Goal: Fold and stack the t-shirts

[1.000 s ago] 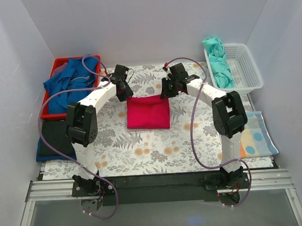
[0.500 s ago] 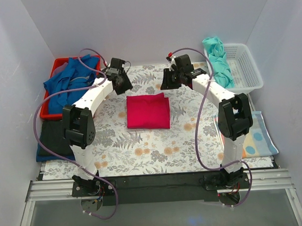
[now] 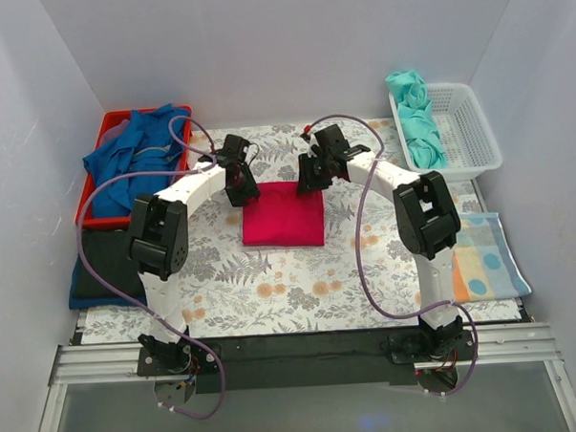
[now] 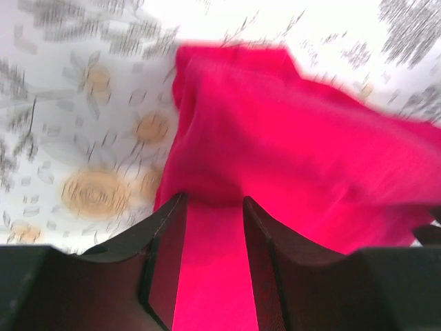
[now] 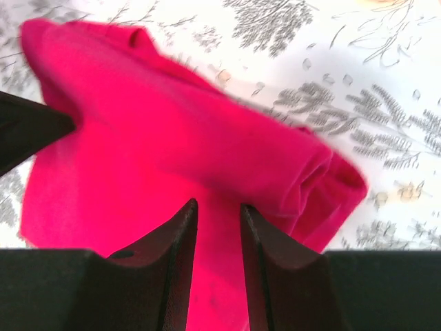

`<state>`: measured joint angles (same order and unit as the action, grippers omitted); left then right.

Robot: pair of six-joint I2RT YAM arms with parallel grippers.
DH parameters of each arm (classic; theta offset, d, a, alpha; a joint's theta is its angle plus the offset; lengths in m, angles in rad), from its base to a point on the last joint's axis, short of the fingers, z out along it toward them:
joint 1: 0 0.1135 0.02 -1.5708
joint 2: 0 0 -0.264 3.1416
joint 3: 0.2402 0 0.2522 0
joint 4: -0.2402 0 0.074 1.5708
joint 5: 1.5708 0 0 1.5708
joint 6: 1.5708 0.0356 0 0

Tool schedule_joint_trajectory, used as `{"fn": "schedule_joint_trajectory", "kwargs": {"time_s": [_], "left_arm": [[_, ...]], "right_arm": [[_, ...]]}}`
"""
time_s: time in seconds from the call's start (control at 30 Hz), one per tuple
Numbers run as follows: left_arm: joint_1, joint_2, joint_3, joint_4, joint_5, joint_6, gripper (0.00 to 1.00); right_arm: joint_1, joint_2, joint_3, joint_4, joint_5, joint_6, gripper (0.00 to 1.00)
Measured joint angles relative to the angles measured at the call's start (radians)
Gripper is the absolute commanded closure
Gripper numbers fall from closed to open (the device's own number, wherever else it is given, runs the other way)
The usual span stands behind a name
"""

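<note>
A crimson-pink t-shirt [image 3: 282, 214] lies folded into a flat rectangle in the middle of the floral mat. My left gripper [image 3: 241, 191] is down at its far left corner and my right gripper [image 3: 308, 180] at its far right corner. In the left wrist view the left gripper [image 4: 213, 200] has its jaws apart over the crimson cloth [image 4: 289, 152], which shows through the gap. The right wrist view shows the right gripper [image 5: 218, 204] the same way over the shirt [image 5: 172, 138]. Neither clamps the cloth.
Blue shirts [image 3: 133, 161] are heaped in a red bin [image 3: 89, 223] at the back left. A black folded shirt [image 3: 104, 262] lies on a blue one [image 3: 81, 300] at the left edge. A teal shirt [image 3: 418, 119] hangs in the white basket [image 3: 467, 122]. A spotted patchwork cloth [image 3: 490, 255] lies at the right.
Both grippers opened, pulled away from the shirt's far edge toward the back, then came down again onto its far corners. The shirt stays flat in place.
</note>
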<state>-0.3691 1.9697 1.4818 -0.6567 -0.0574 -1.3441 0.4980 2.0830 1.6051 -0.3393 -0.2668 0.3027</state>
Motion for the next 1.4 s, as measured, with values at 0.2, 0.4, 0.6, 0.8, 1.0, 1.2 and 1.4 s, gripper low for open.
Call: {"fn": "schedule_joint_trajectory", "kwargs": {"time_s": [0.2,0.4,0.6,0.8,1.0,1.2,1.4], "left_arm": [[0.002,0.158,0.214,0.003,-0.014,0.025,0.63],[0.002,0.291,0.345,-0.011,-0.014,0.069,0.63],[0.004,0.299,0.368,-0.021,-0.018,0.096,0.63],[0.004,0.293,0.373,-0.024,-0.025,0.117,0.59],[0.007,0.229,0.371,-0.048,-0.045,0.123,0.57],[0.015,0.027,0.208,-0.040,-0.055,0.121,0.54],[0.061,-0.105,-0.027,0.013,0.061,0.180,0.52]], "right_arm": [[-0.024,0.141,0.150,-0.004,0.008,0.007,0.64],[-0.066,0.208,0.255,-0.029,0.026,0.009,0.64],[-0.096,0.209,0.257,-0.060,0.051,0.007,0.65],[-0.105,0.156,0.190,-0.077,0.089,-0.005,0.63],[-0.105,-0.033,0.065,-0.092,0.124,-0.021,0.53],[-0.105,-0.225,-0.069,-0.077,0.117,-0.028,0.50],[-0.103,-0.330,-0.220,-0.077,0.082,-0.032,0.49]]}}
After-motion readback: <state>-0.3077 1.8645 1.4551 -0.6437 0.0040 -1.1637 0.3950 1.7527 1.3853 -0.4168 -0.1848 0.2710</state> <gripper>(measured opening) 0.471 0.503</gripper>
